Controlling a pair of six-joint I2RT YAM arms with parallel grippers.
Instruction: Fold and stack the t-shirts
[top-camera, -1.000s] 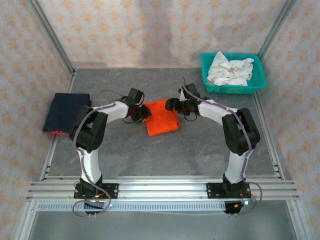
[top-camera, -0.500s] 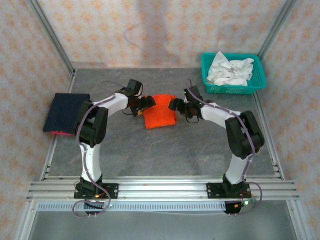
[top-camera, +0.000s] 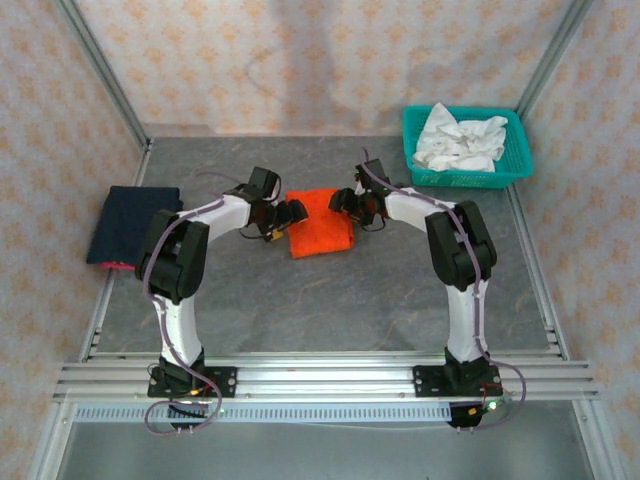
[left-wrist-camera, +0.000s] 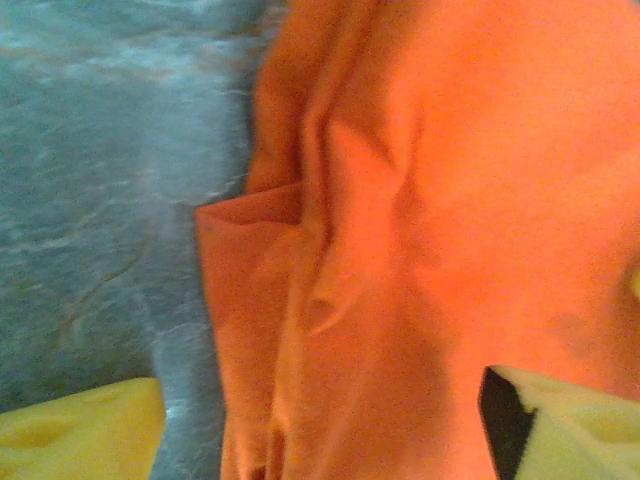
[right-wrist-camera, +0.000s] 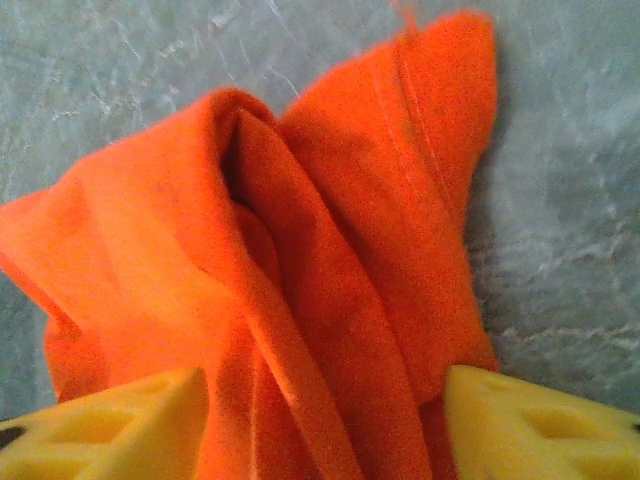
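Observation:
The orange-red t-shirt (top-camera: 320, 223) lies folded into a small block at mid-table. My left gripper (top-camera: 285, 214) is at its left edge and my right gripper (top-camera: 350, 203) at its upper right corner. In the left wrist view the yellow fingers (left-wrist-camera: 80, 432) stand wide apart over flat, creased orange cloth (left-wrist-camera: 420, 200), so the left gripper (left-wrist-camera: 320, 430) is open. The right gripper (right-wrist-camera: 325, 420) is open too, its fingers (right-wrist-camera: 540, 420) straddling a bunched ridge of orange cloth (right-wrist-camera: 300, 250). The navy t-shirt (top-camera: 130, 222) lies folded at the far left.
A teal lattice basket (top-camera: 512, 170) holding crumpled white cloth (top-camera: 458, 140) stands at the back right. Metal frame rails run along the table's sides and the near edge (top-camera: 320, 378). Grey tabletop (top-camera: 320, 300) lies bare in front of the orange shirt.
The orange shirt's near edge has shifted slightly away from the arm bases, but the shirt is about the same size. Both grippers moved only a little and now sit at its sides.

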